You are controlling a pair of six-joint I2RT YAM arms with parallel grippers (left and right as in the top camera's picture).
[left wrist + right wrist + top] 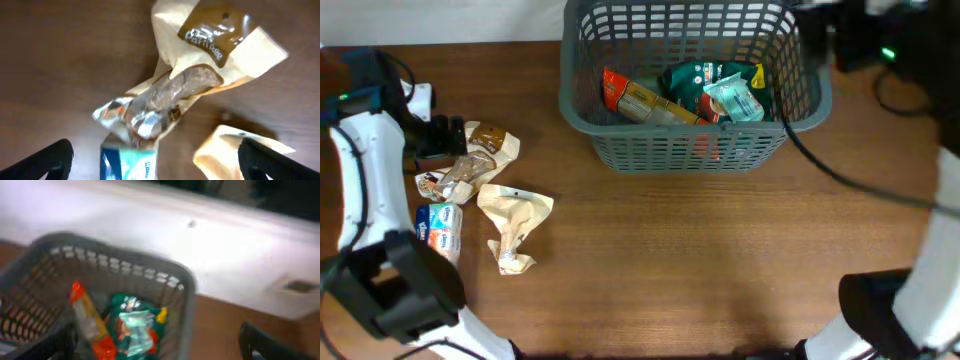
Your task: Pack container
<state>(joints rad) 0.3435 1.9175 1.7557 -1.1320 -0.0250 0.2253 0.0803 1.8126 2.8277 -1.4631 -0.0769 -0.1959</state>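
Overhead view: the container (588,110), a dark grey slotted basket, stands at the far middle of the wooden table (720,250). Inside lie an orange packet (635,98), a green packet (698,78) and a pale teal packet (738,100), bunched toward its near side. A black cable (840,175) hangs past the basket's right corner and runs across the table to the right. The right arm (860,40) is a dark shape just beyond that corner. Well apart, on the left, loose packets lie in a cluster: a cream packet with a brown label (490,140), a crumpled cream packet (515,225) and a blue-and-white packet (440,228). The left gripper (445,135) is just beside the labelled one.

Left wrist view: the left gripper's fingers (50,160) are spread wide at the lower corners, holding nothing. Between them, on the table, lie the labelled cream packet with its clear window, the blue packet's end and a corner of the crumpled one.

Right wrist view: blurred. The basket fills the lower left, its three packets visible inside, with a white surface (200,245) beyond. The right gripper (157,347) looks spread: one finger (265,342) sits far at the lower right with nothing pinched; the other is lost against the basket's dark rim.
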